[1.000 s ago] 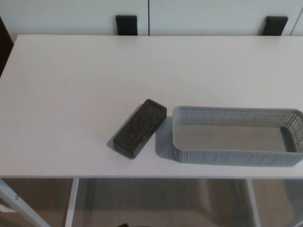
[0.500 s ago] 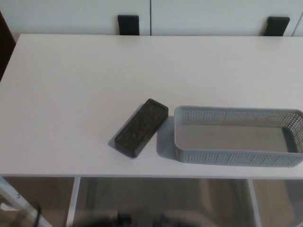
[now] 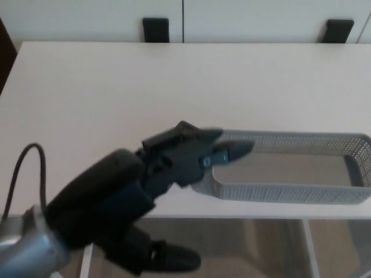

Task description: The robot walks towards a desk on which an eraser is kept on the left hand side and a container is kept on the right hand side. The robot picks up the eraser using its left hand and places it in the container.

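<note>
My left hand (image 3: 174,159) has come up from the lower left, black and blurred, and hangs over the white desk (image 3: 87,87) where the dark eraser lay. The hand is open: its fingers (image 3: 232,150) reach right toward the container's left end, and the thumb (image 3: 171,258) sits far below them. Nothing is held. The hand hides almost all of the eraser, and I cannot tell the two apart. The grey mesh container (image 3: 290,192) stands empty on the desk at the right, near the front edge. My right hand does not show.
Two black blocks (image 3: 155,29) (image 3: 338,30) stand behind the desk's far edge against white panels. A black cable (image 3: 23,168) loops off my left forearm. Below the front edge a white desk leg (image 3: 310,249) and brown floor show.
My left arm and hand have risen into view from the bottom left and now cover the eraser. The container has not moved.
</note>
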Available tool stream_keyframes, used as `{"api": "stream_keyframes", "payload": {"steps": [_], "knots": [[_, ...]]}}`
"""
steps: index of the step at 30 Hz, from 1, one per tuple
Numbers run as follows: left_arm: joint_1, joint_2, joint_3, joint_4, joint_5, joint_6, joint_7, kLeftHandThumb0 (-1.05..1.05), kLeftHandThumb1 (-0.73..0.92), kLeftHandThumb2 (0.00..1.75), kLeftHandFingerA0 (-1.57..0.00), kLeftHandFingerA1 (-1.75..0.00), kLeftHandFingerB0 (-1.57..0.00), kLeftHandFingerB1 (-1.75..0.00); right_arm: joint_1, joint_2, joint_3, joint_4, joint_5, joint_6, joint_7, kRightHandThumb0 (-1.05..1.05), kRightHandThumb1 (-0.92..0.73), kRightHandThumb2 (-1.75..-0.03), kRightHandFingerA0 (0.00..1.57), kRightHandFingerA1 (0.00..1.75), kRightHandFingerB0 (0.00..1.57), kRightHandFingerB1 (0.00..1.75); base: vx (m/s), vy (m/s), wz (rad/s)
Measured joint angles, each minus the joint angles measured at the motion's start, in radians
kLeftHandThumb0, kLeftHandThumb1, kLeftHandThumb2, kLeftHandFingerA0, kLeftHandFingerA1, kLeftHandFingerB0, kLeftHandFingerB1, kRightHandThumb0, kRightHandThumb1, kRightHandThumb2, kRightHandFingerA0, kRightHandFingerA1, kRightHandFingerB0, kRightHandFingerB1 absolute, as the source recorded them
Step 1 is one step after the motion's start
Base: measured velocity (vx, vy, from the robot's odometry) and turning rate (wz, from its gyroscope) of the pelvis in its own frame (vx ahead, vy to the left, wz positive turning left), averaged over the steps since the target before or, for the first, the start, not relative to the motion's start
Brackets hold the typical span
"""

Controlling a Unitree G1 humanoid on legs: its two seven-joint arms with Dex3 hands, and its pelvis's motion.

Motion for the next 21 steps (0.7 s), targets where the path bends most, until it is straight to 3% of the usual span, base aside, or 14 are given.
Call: {"api": "stream_keyframes", "payload": {"steps": [11, 21], "knots": [[-0.191, -0.119, -0.08, 0.238, 0.174, 0.129, 0.047, -0.59, 0.38, 0.69, 0.0, 0.0, -0.05, -0.08, 0.001, 0.0, 0.012, -0.01, -0.009, 0.0, 0.0, -0.27, -0.45, -0.53, 0.84, 0.61, 0.43, 0.48, 0.0, 0.0, 0.0], [-0.283, -0.228, -0.166, 0.481, 0.331, 0.252, 0.114, -0.54, 0.36, 0.68, 0.0, 0.0, -0.09, -0.22, -0.001, -0.002, 0.029, -0.013, -0.025, 0.0, -0.003, -0.28, -0.44, -0.53, 0.87, 0.61, 0.45, 0.47, 0.0, 0.0, 0.0]]}}
